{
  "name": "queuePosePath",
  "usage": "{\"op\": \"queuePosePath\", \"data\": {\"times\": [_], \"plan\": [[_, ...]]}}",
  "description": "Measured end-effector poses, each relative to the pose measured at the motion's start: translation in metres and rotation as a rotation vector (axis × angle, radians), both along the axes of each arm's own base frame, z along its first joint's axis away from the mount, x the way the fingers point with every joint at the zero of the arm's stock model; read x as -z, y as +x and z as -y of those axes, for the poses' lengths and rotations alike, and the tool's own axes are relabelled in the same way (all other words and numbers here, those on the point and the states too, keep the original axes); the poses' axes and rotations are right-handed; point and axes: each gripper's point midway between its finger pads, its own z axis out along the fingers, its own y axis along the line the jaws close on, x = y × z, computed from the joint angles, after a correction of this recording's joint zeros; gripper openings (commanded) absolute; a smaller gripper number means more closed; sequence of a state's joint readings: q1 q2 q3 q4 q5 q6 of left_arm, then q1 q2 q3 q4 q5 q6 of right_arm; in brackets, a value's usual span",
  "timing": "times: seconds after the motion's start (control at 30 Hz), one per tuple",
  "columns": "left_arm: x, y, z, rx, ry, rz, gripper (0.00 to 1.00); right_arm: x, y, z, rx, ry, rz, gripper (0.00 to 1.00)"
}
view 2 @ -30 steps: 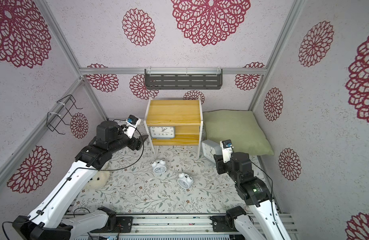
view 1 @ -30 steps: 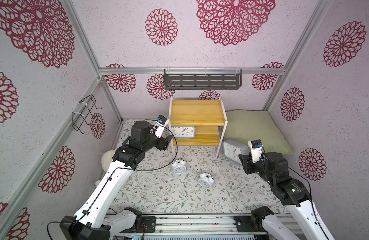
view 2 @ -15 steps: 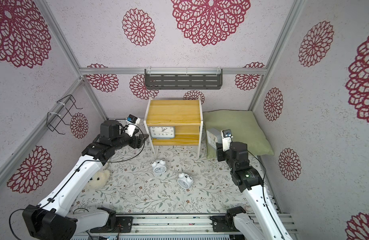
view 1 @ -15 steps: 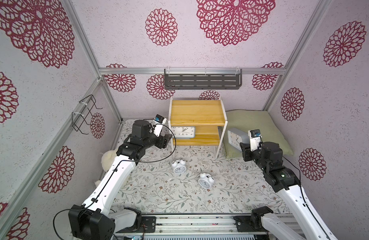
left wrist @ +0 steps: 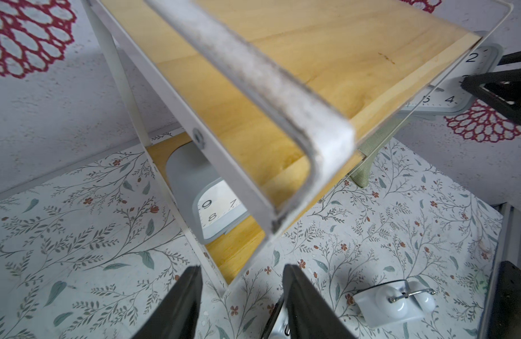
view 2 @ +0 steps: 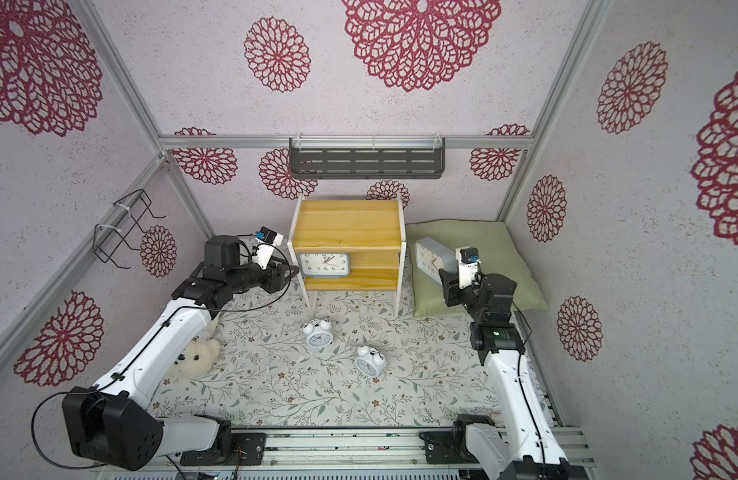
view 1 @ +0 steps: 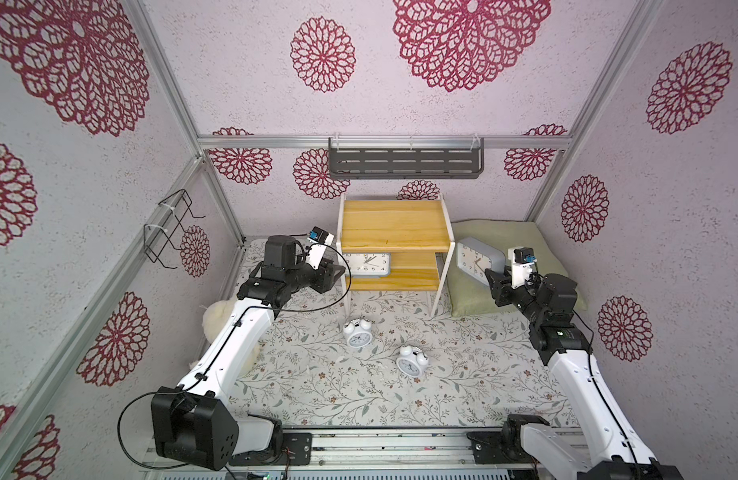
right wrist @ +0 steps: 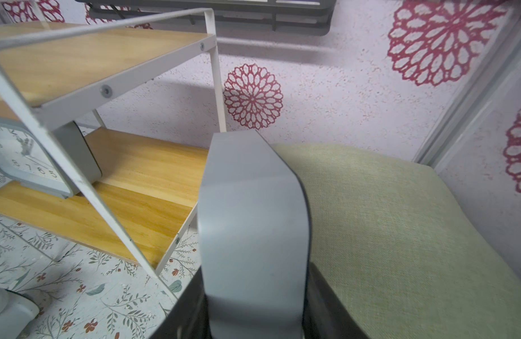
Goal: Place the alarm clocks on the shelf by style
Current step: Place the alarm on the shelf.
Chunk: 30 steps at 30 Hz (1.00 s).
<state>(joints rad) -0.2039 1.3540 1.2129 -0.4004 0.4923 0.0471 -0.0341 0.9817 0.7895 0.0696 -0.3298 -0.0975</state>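
A: How do the arms sit?
B: The left arm stretches level toward the shelf, with the left pincer half open and empty by its front leg. The raised right arm's right pincer clamps the held grey clock over the cushion.
A: Counts?
B: Two grey clocks: the second grey clock stands on the lower board. Two round ones lie on the worktop, the farther twin-bell clock and the nearer twin-bell clock.

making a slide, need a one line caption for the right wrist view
A grey rectangular clock held by the right gripper beside the shelf, whose lower board already holds a matching clock.
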Motion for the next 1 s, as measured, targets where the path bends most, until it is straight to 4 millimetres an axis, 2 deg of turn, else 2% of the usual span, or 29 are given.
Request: {"op": "queuePosePath", "data": {"times": [0.2, 0.37, 0.7, 1.0], "plan": [[-0.005, -0.002, 0.006, 0.037, -0.019, 0.01, 0.39, 0.0, 0.013, -0.005, -0.1, 0.029, 0.058, 0.16], [-0.008, -0.001, 0.008, 0.051, -0.027, 0.025, 0.34, 0.001, 0.02, -0.017, -0.201, 0.036, 0.1, 0.16], [-0.008, 0.0, 0.007, 0.055, -0.029, 0.027, 0.24, 0.004, 0.024, -0.044, -0.405, 0.052, 0.174, 0.16], [-0.007, 0.001, 0.007, 0.054, -0.029, 0.027, 0.23, 0.01, 0.023, -0.061, -0.566, 0.063, 0.209, 0.15]]}}
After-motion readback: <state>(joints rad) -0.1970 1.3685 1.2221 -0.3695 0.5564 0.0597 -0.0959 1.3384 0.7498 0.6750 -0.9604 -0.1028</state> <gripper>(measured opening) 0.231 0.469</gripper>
